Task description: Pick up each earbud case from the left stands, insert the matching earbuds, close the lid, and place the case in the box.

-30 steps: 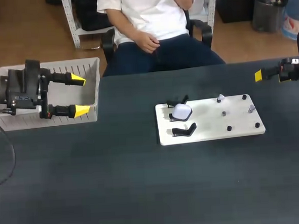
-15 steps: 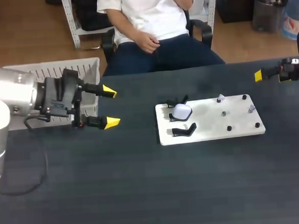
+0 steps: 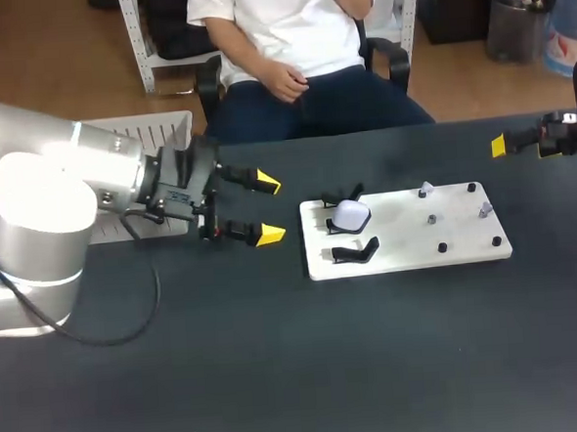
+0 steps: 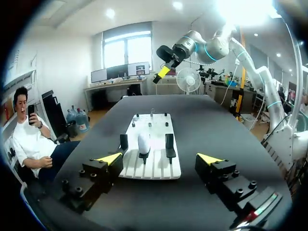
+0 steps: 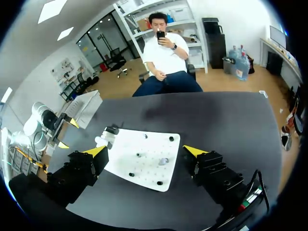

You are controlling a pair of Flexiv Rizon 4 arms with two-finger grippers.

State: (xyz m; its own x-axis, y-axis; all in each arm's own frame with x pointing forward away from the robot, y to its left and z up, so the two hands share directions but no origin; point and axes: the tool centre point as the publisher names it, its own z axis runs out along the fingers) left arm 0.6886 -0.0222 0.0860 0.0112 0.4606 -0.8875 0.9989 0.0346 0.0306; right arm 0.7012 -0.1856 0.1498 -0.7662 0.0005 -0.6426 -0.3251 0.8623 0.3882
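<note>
One white earbud case (image 3: 349, 213) sits on a black stand at the left end of the white board (image 3: 408, 253). Two other black stands (image 3: 355, 251) beside it hold nothing. Small earbuds (image 3: 425, 190) rest on pegs at the board's right half. My left gripper (image 3: 267, 209) hovers open just left of the board, fingers pointing at the stands. In the left wrist view the case (image 4: 144, 143) lies ahead of the left gripper (image 4: 160, 159), between its open fingers' line. My right gripper (image 3: 522, 149) hangs open beyond the board's far right corner, and the right wrist view shows the board ahead of this open gripper (image 5: 145, 150).
A grey box (image 3: 136, 121) stands at the table's back left, mostly hidden behind my left arm; the right wrist view shows the box (image 5: 86, 103) too. Dark tabletop (image 3: 298, 372) stretches in front of the board.
My left arm has swung right, from over the grey box to just left of the board, its gripper staying open. The right arm has not moved.
</note>
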